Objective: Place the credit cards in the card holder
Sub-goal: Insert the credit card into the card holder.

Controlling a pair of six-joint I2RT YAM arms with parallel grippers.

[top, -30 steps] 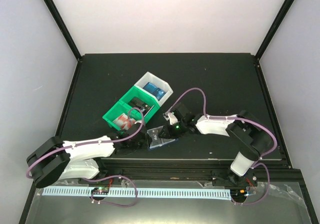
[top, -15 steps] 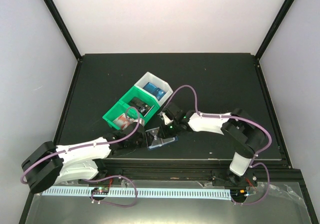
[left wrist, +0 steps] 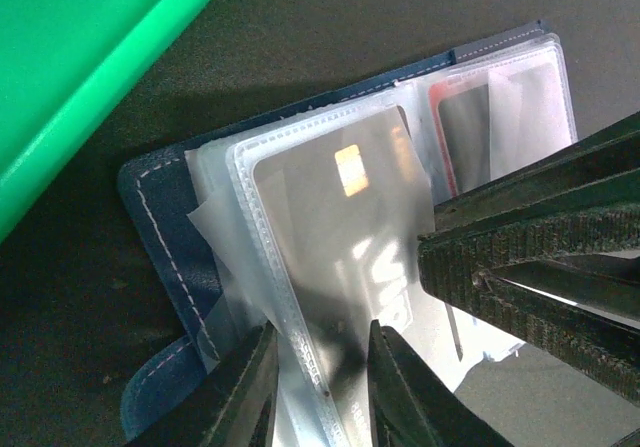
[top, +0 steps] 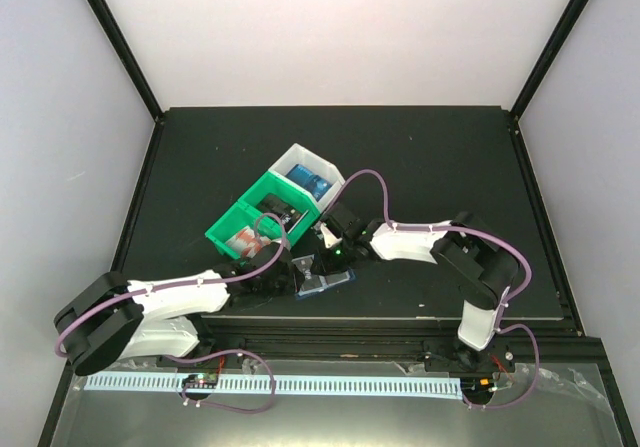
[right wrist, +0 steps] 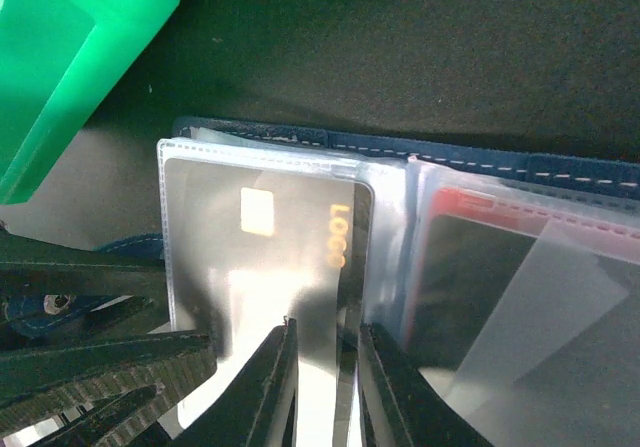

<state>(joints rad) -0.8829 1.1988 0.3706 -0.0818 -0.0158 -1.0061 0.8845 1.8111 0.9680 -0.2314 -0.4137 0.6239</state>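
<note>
The holder (top: 325, 279) lies open on the bench (top: 430, 157) beside the green bin (top: 225, 227). Left jaws sit narrow astride a sleeve (left wrist: 262, 237), grip unclear. Right jaws pinch the black card (right wrist: 290, 237), which is mostly in the sleeve. An off-line push could buckle the sleeve or skid the holder, jamming the card.

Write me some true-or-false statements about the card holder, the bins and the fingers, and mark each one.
The card holder lies open. True.
A dark card with a gold chip sits in a clear sleeve. True.
The white bin holds red cards. False: it holds blue cards.
The green bin stands far from the card holder. False: it is right beside it.
The left fingers and right fingers both reach the card holder. True.
</note>
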